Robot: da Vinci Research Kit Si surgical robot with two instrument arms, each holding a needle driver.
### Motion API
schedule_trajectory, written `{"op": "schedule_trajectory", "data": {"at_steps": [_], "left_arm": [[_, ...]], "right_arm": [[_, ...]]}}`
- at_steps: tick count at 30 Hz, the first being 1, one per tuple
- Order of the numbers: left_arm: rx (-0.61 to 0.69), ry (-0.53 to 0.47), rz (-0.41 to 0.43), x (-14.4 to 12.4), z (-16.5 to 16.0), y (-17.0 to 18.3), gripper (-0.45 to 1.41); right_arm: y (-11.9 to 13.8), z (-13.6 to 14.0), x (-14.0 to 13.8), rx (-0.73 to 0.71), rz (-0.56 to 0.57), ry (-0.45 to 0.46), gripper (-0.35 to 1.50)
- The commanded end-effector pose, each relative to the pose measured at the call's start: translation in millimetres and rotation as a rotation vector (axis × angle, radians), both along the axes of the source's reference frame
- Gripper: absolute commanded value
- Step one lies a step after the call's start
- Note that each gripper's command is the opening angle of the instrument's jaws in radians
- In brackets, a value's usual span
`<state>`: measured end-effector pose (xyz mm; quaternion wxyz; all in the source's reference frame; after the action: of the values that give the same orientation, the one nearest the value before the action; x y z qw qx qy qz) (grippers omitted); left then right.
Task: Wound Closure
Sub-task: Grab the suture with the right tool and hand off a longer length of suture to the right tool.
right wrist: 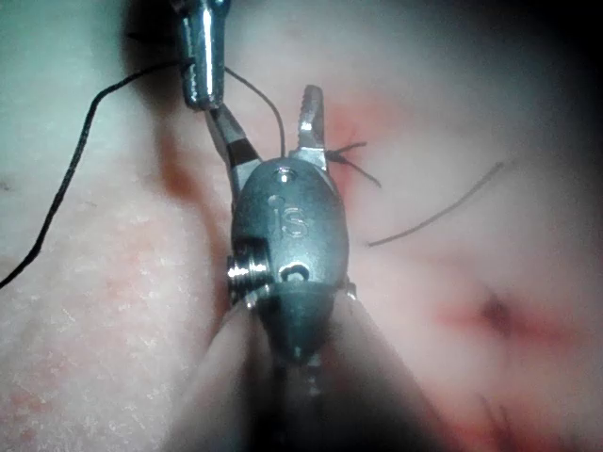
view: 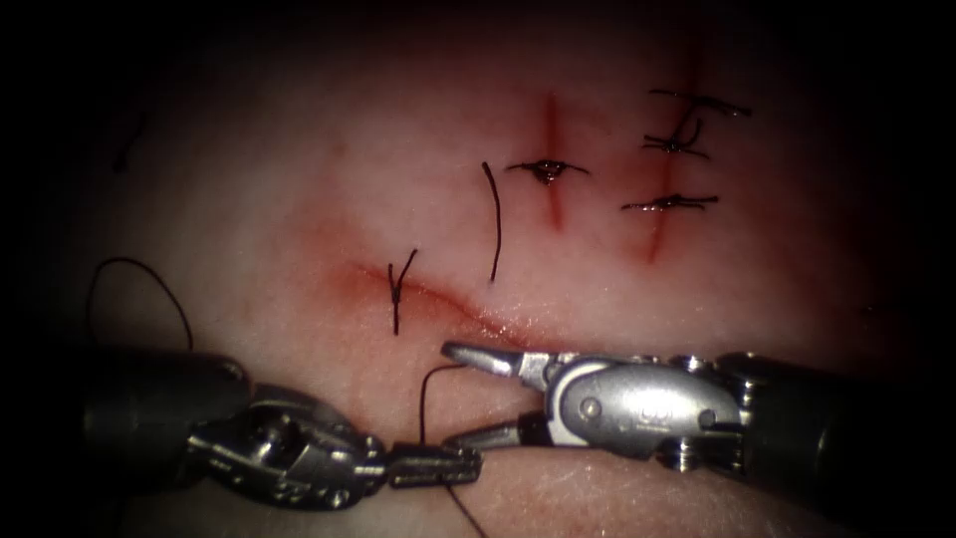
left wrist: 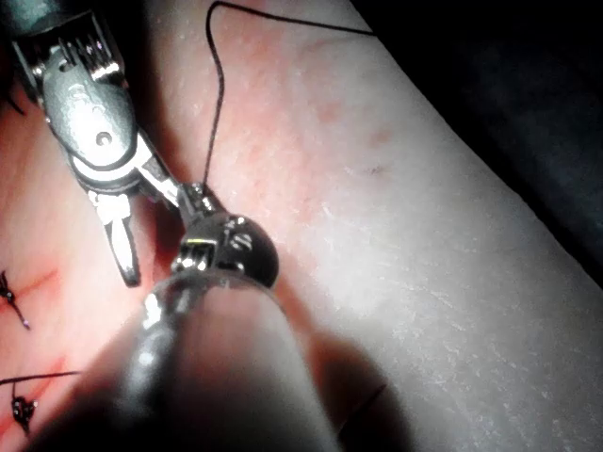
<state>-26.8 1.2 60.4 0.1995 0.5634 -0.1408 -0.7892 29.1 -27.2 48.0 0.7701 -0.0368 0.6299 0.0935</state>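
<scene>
My left tool (view: 433, 465) sits low in front of the tissue (view: 299, 179), jaws shut on the dark thread (view: 422, 408). From those jaws the thread rises and bends right, between the spread jaws of my right tool (view: 456, 396), which is open and holds nothing. Just behind the right tool's far jaw lies the reddened cut (view: 448, 299), with a knotted stitch (view: 396, 287) at its left end. The left wrist view has the left tool (left wrist: 193, 201) gripping the thread (left wrist: 217, 104) beside the right tool (left wrist: 141, 221). In the right wrist view the thread (right wrist: 280, 127) runs between the open right jaws (right wrist: 273, 122).
A loose cut piece of thread (view: 495, 224) lies behind the cut. Two more cuts with tied stitches (view: 547, 169) (view: 672, 202) sit further back on the right. A slack thread loop (view: 139, 274) arches above the left tool's shaft.
</scene>
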Motion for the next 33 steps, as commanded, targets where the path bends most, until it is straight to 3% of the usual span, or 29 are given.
{"op": "schedule_trajectory", "data": {"at_steps": [1, 9, 16, 17, 19, 26, 27, 28, 29, 30, 33], "left_arm": [[0.000, 0.003, 0.005, -0.5, 0.6, -0.3, -0.45], [0.004, 0.012, 0.012, -0.5, 0.2, -0.4, -0.45], [0.000, 0.016, 0.019, -0.5, 0.1, -0.4, -0.45], [0.000, 0.016, 0.019, -0.5, 0.1, -0.4, -0.45], [0.000, 0.016, 0.019, -0.5, 0.1, -0.4, -0.45], [0.006, 0.015, 0.018, -0.4, 0.1, -0.3, -0.45], [0.005, 0.010, 0.010, -0.5, 0.1, -0.2, 0.17], [0.003, 0.004, 0.000, -0.6, 0.1, -0.2, 0.42], [0.003, 0.004, 0.000, -0.6, 0.1, -0.2, 0.42], [-0.007, -0.014, -0.034, -0.7, 0.2, -0.1, 0.66], [0.028, -0.036, -0.074, -1.1, 0.6, -0.2, 0.81]], "right_arm": [[-0.2, 0.7, 1.4, -0.017, -0.006, 0.004, 1.11], [-0.6, 1.4, 2.9, -0.078, -0.023, -0.005, 1.01], [0.2, 1.2, 3.7, -0.156, -0.025, 0.015, 1.05], [0.2, 1.3, 3.9, -0.157, -0.026, 0.016, 0.78], [0.0, 1.3, 3.8, -0.161, -0.038, 0.014, -0.32], [-0.2, 1.3, 3.3, -0.148, -0.025, -0.043, -0.35], [-0.1, 1.4, 3.2, -0.132, -0.027, -0.058, -0.35], [-0.1, 1.5, 3.1, -0.124, -0.028, -0.068, -0.35], [-0.1, 1.5, 3.1, -0.124, -0.028, -0.068, -0.35], [0.3, 2.0, 3.1, -0.087, -0.031, -0.095, -0.35], [1.4, 3.1, 2.9, -0.038, -0.015, -0.131, -0.35]]}}
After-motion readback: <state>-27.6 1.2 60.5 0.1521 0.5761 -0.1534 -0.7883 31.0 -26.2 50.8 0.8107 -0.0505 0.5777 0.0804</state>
